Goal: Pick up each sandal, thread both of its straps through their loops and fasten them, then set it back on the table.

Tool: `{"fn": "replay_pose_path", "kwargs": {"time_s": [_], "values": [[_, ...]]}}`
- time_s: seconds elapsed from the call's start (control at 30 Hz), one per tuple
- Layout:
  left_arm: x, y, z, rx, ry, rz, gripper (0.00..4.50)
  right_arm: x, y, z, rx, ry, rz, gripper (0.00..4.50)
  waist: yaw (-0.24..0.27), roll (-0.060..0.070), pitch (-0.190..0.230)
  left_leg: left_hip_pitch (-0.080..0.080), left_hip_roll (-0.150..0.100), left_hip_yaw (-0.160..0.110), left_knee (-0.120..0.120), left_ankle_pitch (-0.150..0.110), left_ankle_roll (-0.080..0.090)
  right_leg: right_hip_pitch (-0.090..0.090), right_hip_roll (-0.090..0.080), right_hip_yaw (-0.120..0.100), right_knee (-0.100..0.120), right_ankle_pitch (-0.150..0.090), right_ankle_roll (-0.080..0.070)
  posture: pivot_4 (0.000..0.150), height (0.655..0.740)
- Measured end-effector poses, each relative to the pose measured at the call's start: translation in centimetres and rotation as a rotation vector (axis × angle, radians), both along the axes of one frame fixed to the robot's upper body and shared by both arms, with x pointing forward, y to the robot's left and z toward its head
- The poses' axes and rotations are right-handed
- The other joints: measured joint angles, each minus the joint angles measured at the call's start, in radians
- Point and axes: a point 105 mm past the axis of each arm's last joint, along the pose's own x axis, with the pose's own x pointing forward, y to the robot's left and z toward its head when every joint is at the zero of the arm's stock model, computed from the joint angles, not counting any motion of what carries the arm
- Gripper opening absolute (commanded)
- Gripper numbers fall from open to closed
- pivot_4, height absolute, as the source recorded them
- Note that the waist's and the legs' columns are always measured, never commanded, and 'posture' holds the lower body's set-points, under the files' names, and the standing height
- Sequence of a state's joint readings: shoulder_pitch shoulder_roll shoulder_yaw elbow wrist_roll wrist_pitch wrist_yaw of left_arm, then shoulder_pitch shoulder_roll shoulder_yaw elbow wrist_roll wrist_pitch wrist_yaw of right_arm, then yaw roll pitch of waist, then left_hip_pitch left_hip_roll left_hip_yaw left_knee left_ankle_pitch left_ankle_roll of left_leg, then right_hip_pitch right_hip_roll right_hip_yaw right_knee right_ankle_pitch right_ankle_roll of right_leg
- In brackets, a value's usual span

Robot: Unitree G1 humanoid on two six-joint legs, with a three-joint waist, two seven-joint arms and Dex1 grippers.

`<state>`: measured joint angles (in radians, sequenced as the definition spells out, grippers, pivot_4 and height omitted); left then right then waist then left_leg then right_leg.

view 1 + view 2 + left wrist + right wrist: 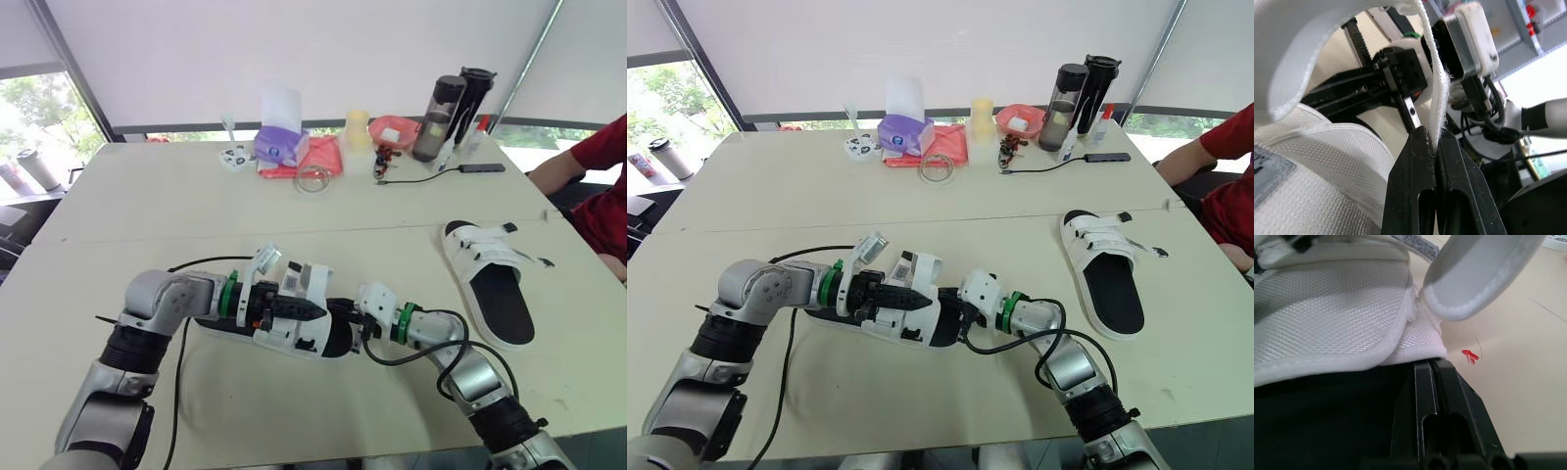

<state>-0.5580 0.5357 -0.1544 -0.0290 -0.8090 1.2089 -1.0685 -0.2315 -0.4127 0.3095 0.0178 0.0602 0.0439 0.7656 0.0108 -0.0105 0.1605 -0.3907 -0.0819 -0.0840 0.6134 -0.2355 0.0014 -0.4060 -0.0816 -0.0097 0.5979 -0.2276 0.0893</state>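
I am working over the pale table (147, 196), which is carrying a row of clutter along its far side: a purple tissue pack (279, 145), two dark bottles (438, 117) and a black cable (421, 179). A person's red sleeve (602, 147) is showing at the far right edge.

The far sandal (490, 279) is lying flat on the table to my right, sole down, its white straps across the toe end, well apart from both of my arms.

The near sandal (294, 341) is sitting between my two arms at the front middle of the table, its white upper toward my right arm and its black footbed toward my left. I cannot tell whether it is resting on the table or lifted just off it.

My left gripper (1434, 134) is reaching in from the left over the white upper. Its two black fingers are squeezed nearly together, pinching the frayed edge of a white strap (1437, 73) that is rising from between the tips and curving away over the upper.

My right gripper (1431, 364) is coming in from the right, facing the left one. Its fingers are pressed narrow, tips touching the sandal's side where the white woven upper is meeting the black sole, gripping that edge.
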Motion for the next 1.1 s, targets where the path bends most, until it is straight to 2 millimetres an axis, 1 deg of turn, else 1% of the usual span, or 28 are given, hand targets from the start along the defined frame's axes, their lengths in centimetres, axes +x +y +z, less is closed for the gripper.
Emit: {"fn": "replay_pose_path", "kwargs": {"time_s": [0.13,0.33,0.47,0.57,0.77,0.87,0.97,1.1], "values": [[-0.2,0.0,-0.5,0.036,-0.080,-0.018,0.04,0.0,0.0,0.0,0.000,-0.001,-0.003,0.00,0.000,0.000,0.000,0.000,0.000,0.000,0.000,0.000,0.000,0.000,0.000,0.000,0.000,0.000,0.000,0.150,0.7400],[0.8,-0.1,-1.2,0.076,-0.233,0.014,0.04,0.0,0.0,-0.1,-0.005,-0.002,-0.006,0.00,0.001,0.001,-0.002,0.000,0.000,0.000,0.000,0.000,0.000,0.000,0.000,0.000,0.000,0.000,0.000,0.150,0.7400],[0.8,0.0,-1.4,0.073,-0.332,0.001,0.04,0.0,0.0,-0.1,-0.005,-0.002,-0.006,0.00,0.001,0.001,-0.003,0.000,0.000,0.000,0.000,0.000,0.000,0.000,0.000,0.000,0.000,0.000,0.000,0.150,0.7400],[0.3,-0.1,-1.1,0.045,-0.364,-0.021,0.04,0.0,0.0,-0.1,-0.005,-0.002,-0.006,0.00,0.001,0.001,-0.003,0.000,0.000,0.000,0.000,0.000,0.000,0.000,0.000,0.000,0.000,0.000,0.000,0.150,0.7400],[-0.6,0.2,-0.6,0.007,-0.351,-0.039,0.04,0.0,0.0,-0.1,-0.004,-0.002,-0.004,0.00,0.000,0.001,-0.003,0.000,0.000,0.000,0.000,0.000,0.000,0.000,0.000,0.000,0.000,0.000,0.000,0.150,0.7400],[-0.7,0.3,-0.5,0.002,-0.363,-0.025,0.04,0.0,0.1,-0.1,-0.003,-0.001,-0.004,0.00,0.000,0.001,-0.003,0.000,0.000,0.000,0.000,0.000,0.000,0.000,0.000,0.000,0.000,0.000,0.000,0.150,0.7400],[-0.4,0.4,-0.6,-0.009,-0.387,0.027,0.04,0.0,0.1,-0.1,-0.002,-0.001,-0.004,0.00,0.000,0.001,-0.003,0.000,0.000,0.000,0.000,0.000,0.000,0.000,0.000,0.000,0.000,0.000,0.000,0.150,0.7400],[-0.2,0.3,-0.7,-0.015,-0.466,0.066,0.04,0.1,0.1,-0.1,-0.001,0.001,-0.006,0.00,0.000,0.001,-0.003,0.000,0.000,0.000,0.000,0.000,0.000,0.000,0.000,0.000,0.000,0.000,0.000,0.150,0.7400]]}}
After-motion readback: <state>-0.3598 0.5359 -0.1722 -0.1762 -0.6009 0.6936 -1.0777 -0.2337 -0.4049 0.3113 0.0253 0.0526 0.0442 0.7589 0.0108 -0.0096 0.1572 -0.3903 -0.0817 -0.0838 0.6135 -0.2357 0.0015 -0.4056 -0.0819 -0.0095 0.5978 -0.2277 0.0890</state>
